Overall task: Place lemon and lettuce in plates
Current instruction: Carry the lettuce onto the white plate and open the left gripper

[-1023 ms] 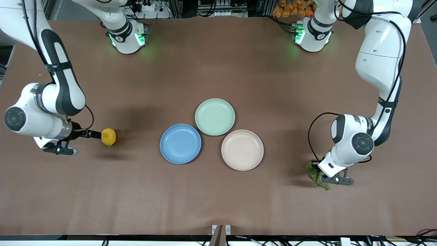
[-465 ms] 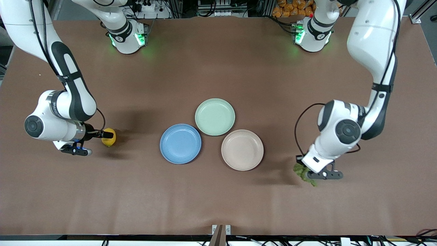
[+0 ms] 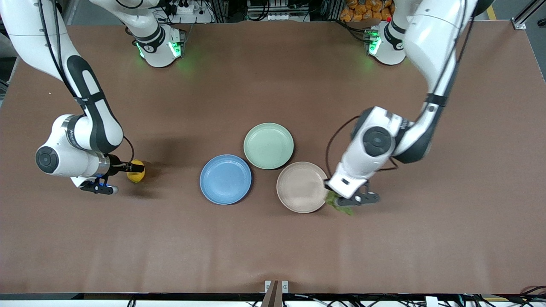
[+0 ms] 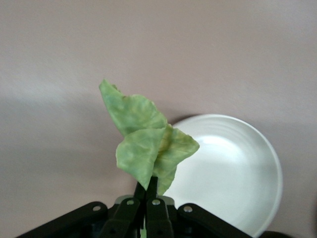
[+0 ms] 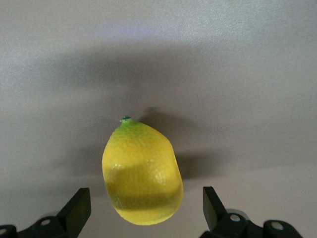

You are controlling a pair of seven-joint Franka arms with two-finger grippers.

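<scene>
The yellow lemon (image 3: 138,174) lies on the brown table toward the right arm's end. My right gripper (image 3: 131,168) is open, low at the table, with a finger on each side of the lemon (image 5: 142,171) and apart from it. My left gripper (image 3: 337,197) is shut on the green wrinkly lettuce (image 3: 344,209) and holds it in the air just beside the rim of the beige-white plate (image 3: 300,187). In the left wrist view the lettuce (image 4: 146,144) hangs from the shut gripper (image 4: 148,191), with the beige-white plate (image 4: 233,173) beside it. The blue plate (image 3: 225,179) is empty.
A pale green plate (image 3: 268,146) stands empty, close to the blue and beige-white plates and farther from the front camera than they are. The two arm bases (image 3: 160,47) (image 3: 386,44) stand at the table's back edge.
My left gripper has carried the lettuce from the left arm's end of the table to the beige-white plate's rim. My right gripper has come down around the lemon.
</scene>
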